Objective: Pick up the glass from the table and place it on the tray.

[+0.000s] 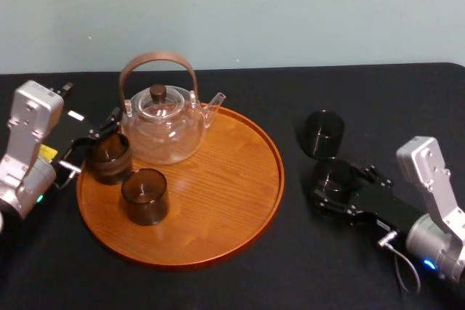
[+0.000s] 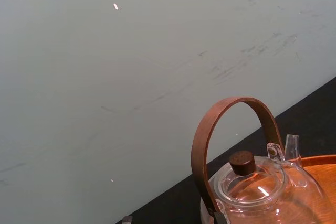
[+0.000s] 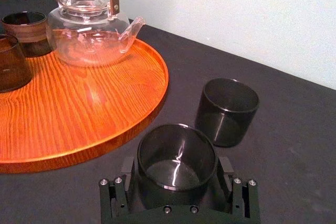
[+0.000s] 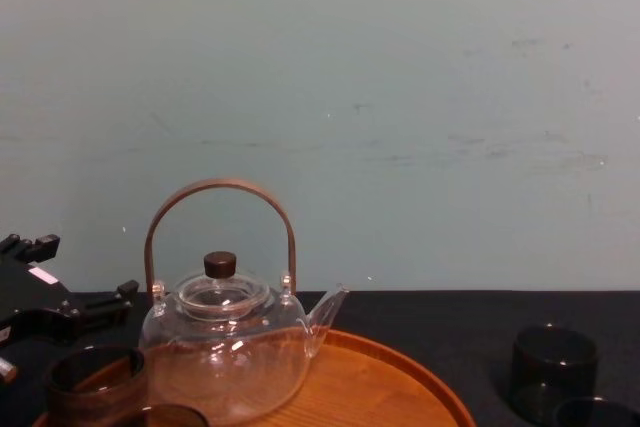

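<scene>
Black worktop (image 1: 218, 292), lower right: found glass (image 1: 334, 178) between right pincer's open fingers, beside tray (image 1: 240, 201), near second glass (image 1: 322, 133). At left edge, found left pincer (image 1: 99, 147) by brown cup (image 1: 109, 159); couldn't tell its grip.

One bench (image 1: 378, 85) is carrying one tray (image 1: 225, 186) and one teapot (image 1: 163, 127). Four glasses are showing: the rear brown glass (image 1: 109, 157) and the front brown glass (image 1: 144, 195) on the tray, the far dark glass (image 1: 322, 134) and the near dark glass (image 1: 334, 176) off it. Two tools are showing: the left tool (image 1: 96, 144), the right tool (image 1: 337, 188).
</scene>
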Controlling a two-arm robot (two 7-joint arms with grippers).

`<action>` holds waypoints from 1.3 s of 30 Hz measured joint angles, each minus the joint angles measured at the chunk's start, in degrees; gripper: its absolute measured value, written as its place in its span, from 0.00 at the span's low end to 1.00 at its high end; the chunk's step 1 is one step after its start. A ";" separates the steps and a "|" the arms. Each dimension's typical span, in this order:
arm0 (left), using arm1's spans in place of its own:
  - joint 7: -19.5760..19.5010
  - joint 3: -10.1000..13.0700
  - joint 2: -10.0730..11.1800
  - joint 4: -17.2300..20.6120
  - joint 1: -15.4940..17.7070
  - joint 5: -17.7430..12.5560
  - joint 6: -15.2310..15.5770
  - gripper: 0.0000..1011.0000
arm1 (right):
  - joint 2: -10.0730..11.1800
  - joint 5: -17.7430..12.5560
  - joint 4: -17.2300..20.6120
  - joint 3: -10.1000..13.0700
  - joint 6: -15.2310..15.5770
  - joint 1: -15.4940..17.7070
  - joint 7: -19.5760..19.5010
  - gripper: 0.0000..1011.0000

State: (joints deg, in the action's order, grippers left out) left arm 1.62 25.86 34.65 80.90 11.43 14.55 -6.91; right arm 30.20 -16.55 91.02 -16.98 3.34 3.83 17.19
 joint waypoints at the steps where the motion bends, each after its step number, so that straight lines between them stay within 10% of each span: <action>1: 0.00 0.00 0.00 0.00 0.00 0.00 0.00 0.99 | -0.18 0.07 -0.21 -0.05 0.13 -0.26 0.14 0.99; 16: 0.00 0.00 0.00 0.00 0.00 0.00 0.00 0.99 | -4.02 2.35 -5.51 -1.76 3.87 -6.48 3.40 0.99; 39: 0.00 0.00 0.00 0.00 0.00 0.00 0.00 0.99 | -3.78 2.18 -5.16 -1.63 3.48 -6.14 3.27 0.90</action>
State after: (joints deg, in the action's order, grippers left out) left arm 1.62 25.86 34.65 80.90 11.43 14.55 -6.91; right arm 26.42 -14.36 85.86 -18.60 6.82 -2.31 20.46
